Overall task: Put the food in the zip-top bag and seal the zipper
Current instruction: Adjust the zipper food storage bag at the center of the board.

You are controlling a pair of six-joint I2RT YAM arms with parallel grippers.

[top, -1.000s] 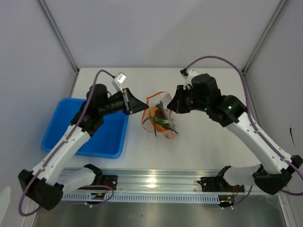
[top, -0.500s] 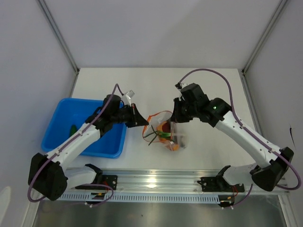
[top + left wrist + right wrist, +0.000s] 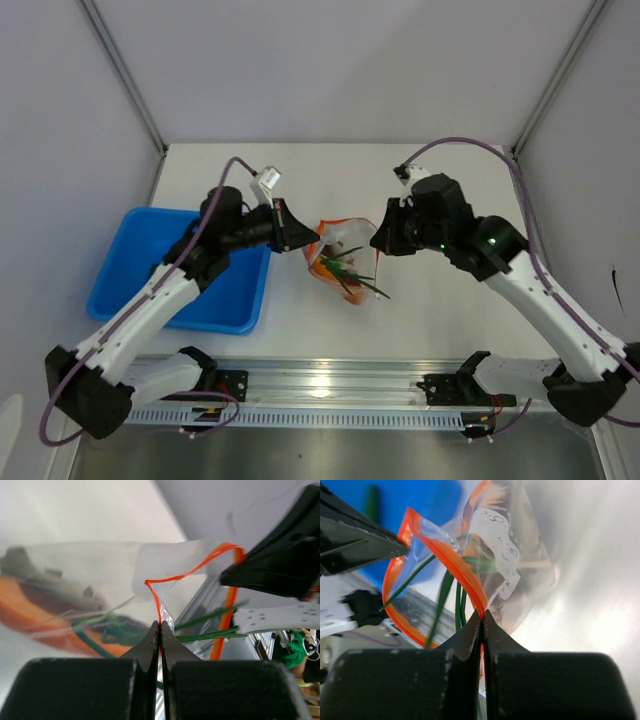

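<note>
Clear plastic bag hangs between the two arms at mid-table, just right of the blue tray. Cannot tell whether its bottom rests on the surface.

Left gripper: at the bag's left edge. In the left wrist view the fingers are pressed together, with the red-orange zipper pinched at their tips.

Right gripper: at the bag's right edge, facing the left one. In the right wrist view its fingers are likewise closed, clamped on the zipper at the point where the two sides of the strip meet.

Mouth: open. The zipper forms a wide loop between the two pinch points and is not sealed.

Contents: the meat, dark red with an orange rim, lies inside, seen through the film. Green stalks lie with it. Several pass through the open mouth, and in the top view their ends stick out at the lower right, toward the near edge.

The arms are well apart, with only the bag between them.
</note>
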